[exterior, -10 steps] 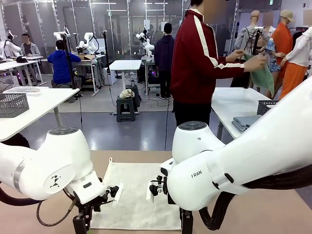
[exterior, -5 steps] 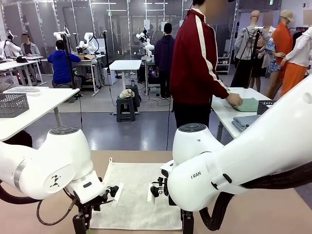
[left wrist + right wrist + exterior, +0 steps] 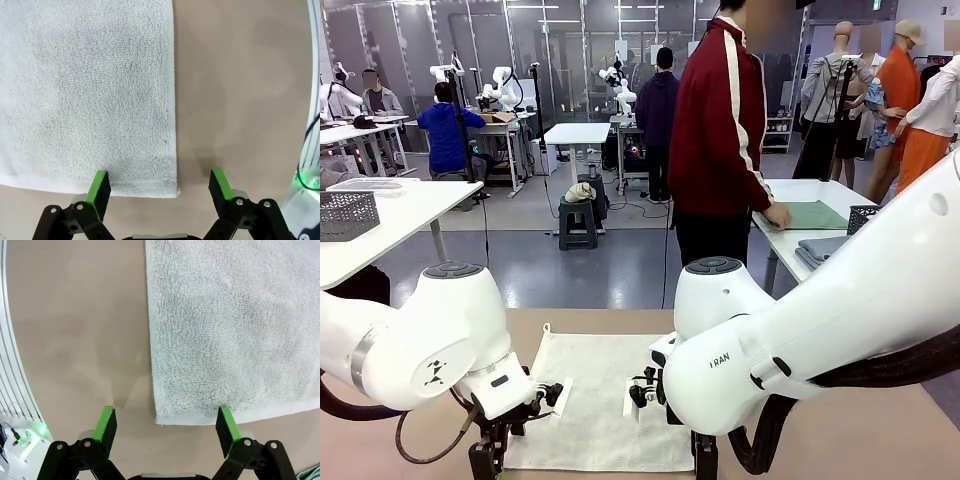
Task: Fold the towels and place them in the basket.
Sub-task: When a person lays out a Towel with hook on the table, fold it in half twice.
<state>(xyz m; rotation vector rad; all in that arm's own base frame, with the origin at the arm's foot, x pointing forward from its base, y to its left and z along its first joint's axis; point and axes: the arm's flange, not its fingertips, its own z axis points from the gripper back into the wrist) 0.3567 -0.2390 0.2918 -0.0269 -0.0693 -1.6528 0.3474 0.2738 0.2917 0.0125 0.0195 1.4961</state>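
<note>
Looking across the table, the front view takes in the wider scene: a cream-white towel (image 3: 595,400) lies spread flat on the tan table (image 3: 880,440) at lower centre, flanked by two white arms. At the upper right a person's hand (image 3: 777,215) rests on a mint green towel (image 3: 817,214) laid on a white far table (image 3: 790,240), with a dark basket (image 3: 867,217) just beside it at the right edge. The wrist views add the fingers close up. In the left wrist view the left gripper (image 3: 160,182) has its fingers spread wide and holds nothing. The cream-white towel fills the upper left of that frame, and its lower right corner sits between the two green pads. The pad at lower left (image 3: 100,186) overlaps the towel's bottom hem, though whether it touches the cloth cannot be told, and the other pad is over bare table. In the right wrist view the right gripper (image 3: 165,421) is likewise spread wide and empty. The towel fills the upper right, its lower left corner lies between the pads, the pad at lower right (image 3: 225,427) overlaps the hem, and the other is over bare table.
</note>
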